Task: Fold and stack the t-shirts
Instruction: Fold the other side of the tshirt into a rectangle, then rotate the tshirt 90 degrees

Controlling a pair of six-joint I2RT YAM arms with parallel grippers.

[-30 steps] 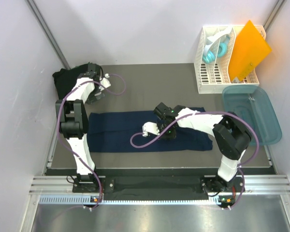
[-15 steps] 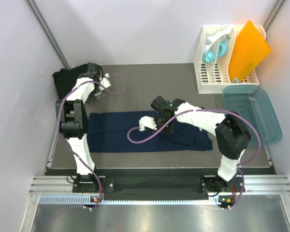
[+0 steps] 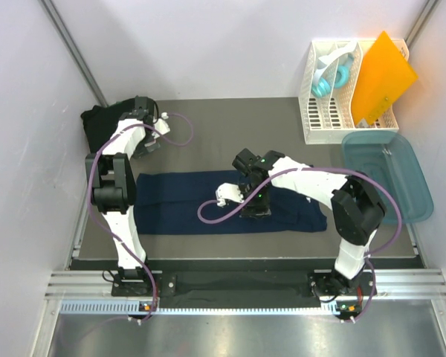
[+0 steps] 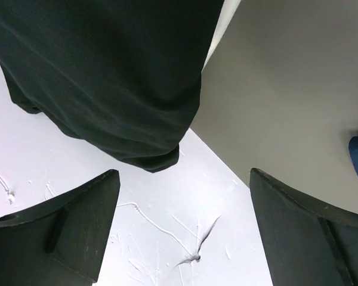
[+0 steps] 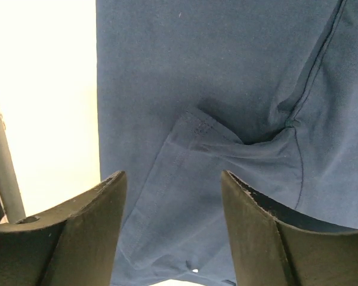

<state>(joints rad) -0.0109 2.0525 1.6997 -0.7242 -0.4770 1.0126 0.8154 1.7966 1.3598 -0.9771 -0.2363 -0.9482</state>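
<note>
Navy t-shirt [image 3: 186,201]: likely soft, limp, light, so pinch the puckered hem [image 5: 188,128] below the open, empty right pincer [image 5: 172,179]; left pincer [image 4: 182,174] agape beside the black t-shirt [image 4: 107,71].

Top camera looking down over whole table [image 3: 208,119]. Right wrist facing navy t-shirt [image 5: 227,71] close up, left wrist facing black t-shirt [image 4: 107,71]; both shirts showing in top view too.
</note>
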